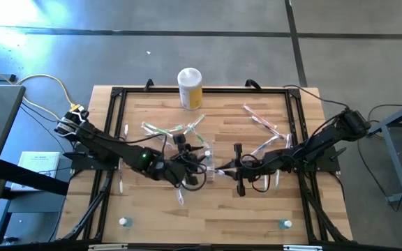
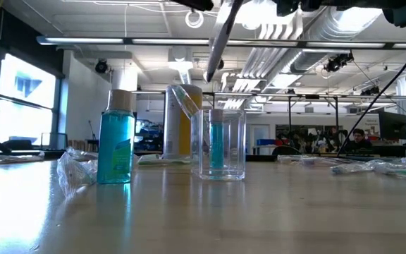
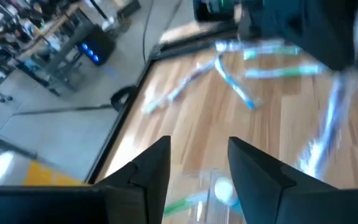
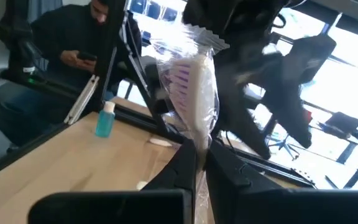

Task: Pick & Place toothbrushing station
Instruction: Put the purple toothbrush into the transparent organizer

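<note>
A small clear cup (image 1: 204,155) stands upright on the table's middle, and shows in the low view (image 2: 223,144). One green-headed toothbrush (image 2: 186,100) leans inside it. My left gripper (image 1: 192,166) is open and empty above the cup (image 3: 219,190). My right gripper (image 1: 225,169) is just right of the cup. It is shut on a wrapped toothbrush (image 4: 191,81), which slants down in the low view (image 2: 217,39) with its lower tip above the cup. Several more wrapped toothbrushes lie flat at the far left (image 1: 169,130) and far right (image 1: 262,120). My right gripper pinches the wrapped toothbrush by its handle (image 4: 197,146) between its two fingers. The bristle end in its clear wrapper (image 4: 188,74) sticks out past the fingertips. The toothbrush is clear of the table and slants down over the cup.
A white-lidded yellow canister (image 1: 190,88) stands at the far edge. Two small blue bottles (image 1: 124,222) (image 1: 285,224) stand near the front edge. A black frame (image 1: 114,111) borders the table. A seated person (image 4: 73,56) is beyond the table.
</note>
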Controlling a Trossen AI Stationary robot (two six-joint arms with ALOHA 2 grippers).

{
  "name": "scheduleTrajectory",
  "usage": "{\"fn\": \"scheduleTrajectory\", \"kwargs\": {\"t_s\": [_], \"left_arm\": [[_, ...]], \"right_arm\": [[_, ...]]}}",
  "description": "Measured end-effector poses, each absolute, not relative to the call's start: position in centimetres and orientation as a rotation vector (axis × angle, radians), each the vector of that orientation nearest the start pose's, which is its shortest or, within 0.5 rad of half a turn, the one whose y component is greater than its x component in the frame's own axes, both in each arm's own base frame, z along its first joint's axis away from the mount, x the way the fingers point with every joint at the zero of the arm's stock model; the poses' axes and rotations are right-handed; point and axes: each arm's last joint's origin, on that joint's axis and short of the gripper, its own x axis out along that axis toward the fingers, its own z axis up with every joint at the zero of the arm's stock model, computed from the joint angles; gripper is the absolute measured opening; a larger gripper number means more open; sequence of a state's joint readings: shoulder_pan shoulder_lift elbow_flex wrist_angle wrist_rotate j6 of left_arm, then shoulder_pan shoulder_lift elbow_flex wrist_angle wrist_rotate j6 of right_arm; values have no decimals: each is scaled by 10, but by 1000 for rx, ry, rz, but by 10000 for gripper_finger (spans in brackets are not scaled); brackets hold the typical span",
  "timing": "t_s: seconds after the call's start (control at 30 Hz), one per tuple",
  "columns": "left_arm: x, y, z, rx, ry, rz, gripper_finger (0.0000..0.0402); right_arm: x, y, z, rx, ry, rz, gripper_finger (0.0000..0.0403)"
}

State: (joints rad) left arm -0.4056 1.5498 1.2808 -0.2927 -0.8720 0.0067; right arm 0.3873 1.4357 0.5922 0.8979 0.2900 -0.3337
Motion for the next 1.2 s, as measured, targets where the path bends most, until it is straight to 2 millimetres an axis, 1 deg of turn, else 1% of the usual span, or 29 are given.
{"fn": "scheduleTrajectory", "kwargs": {"t_s": [0.13,0.2,0.3,0.5,0.67,0.97,1.2], "left_arm": [[313,-110,314,344,499,476,154],[304,-110,313,327,533,496,154],[290,-104,314,296,565,579,154],[262,-106,318,287,564,689,154],[244,-112,315,335,607,687,152],[217,-117,309,417,699,699,116],[194,-115,316,430,702,701,97]], "right_arm": [[269,98,225,-278,-36,14,10],[268,97,226,-260,-17,-6,10],[265,94,230,-210,-2,-11,10],[257,86,237,-60,75,12,11],[257,86,237,-18,85,83,11],[266,75,225,46,126,45,11],[269,72,221,55,145,47,11]]}}
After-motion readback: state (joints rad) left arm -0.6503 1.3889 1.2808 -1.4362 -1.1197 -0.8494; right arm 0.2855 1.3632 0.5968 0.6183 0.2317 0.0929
